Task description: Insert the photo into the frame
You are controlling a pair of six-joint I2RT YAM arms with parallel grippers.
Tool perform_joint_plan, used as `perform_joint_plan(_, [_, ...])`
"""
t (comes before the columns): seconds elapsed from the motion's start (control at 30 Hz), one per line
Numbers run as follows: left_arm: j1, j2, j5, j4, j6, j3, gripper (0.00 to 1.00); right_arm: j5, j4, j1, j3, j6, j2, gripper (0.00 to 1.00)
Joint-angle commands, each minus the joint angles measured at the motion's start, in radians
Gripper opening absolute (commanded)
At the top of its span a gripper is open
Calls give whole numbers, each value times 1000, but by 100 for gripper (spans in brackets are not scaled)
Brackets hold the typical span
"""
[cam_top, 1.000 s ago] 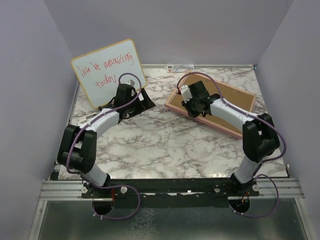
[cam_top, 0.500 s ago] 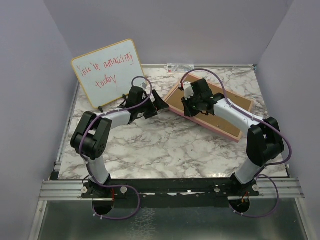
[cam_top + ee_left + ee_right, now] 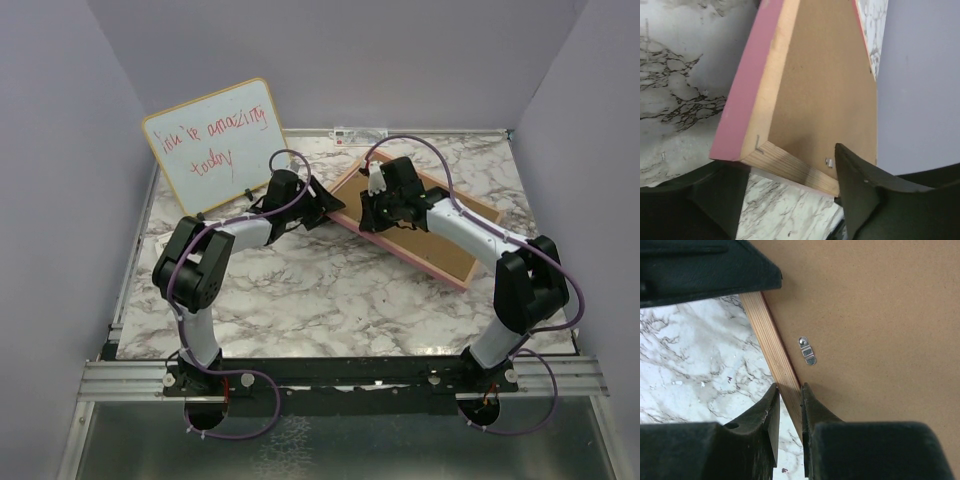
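Brown-side up, pinching thin rim of the frame [image 3: 820,80] in right gripper [image 3: 788,402] with left gripper [image 3: 790,165] spread wide astride its corner mid-picture; could twist loose if lifted.

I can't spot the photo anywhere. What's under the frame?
The frame is back side up, its brown backing board on top. Around its edges only marble table shows. Whatever sits beneath the board or frame is covered; no photo is visible.
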Motion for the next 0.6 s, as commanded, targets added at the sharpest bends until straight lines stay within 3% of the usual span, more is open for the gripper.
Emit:
perform_joint_plan(0.0, [-6, -5, -59, 48, -94, 9, 60, -4, 67, 27, -1, 81, -50, 1])
perform_joint_plan(0.17, [-8, 0, -55, 51, -152, 28, 39, 31, 64, 43, 11, 108, -49, 1])
perform_joint_plan(0.3, [-8, 0, -55, 51, -202, 48, 33, 118, 36, 55, 17, 120, -39, 4])
perform_joint_plan(0.4, [-8, 7, -52, 49, -235, 67, 32, 205, 18, 73, 12, 97, -46, 23])
perform_joint_plan(0.5, [-8, 20, -39, 47, -266, 85, 32, 355, 17, 112, -2, 34, -67, 50])
perform_joint_plan(0.57, [-8, 28, -31, 46, -289, 94, 32, 435, 14, 139, -11, -4, -74, 60])
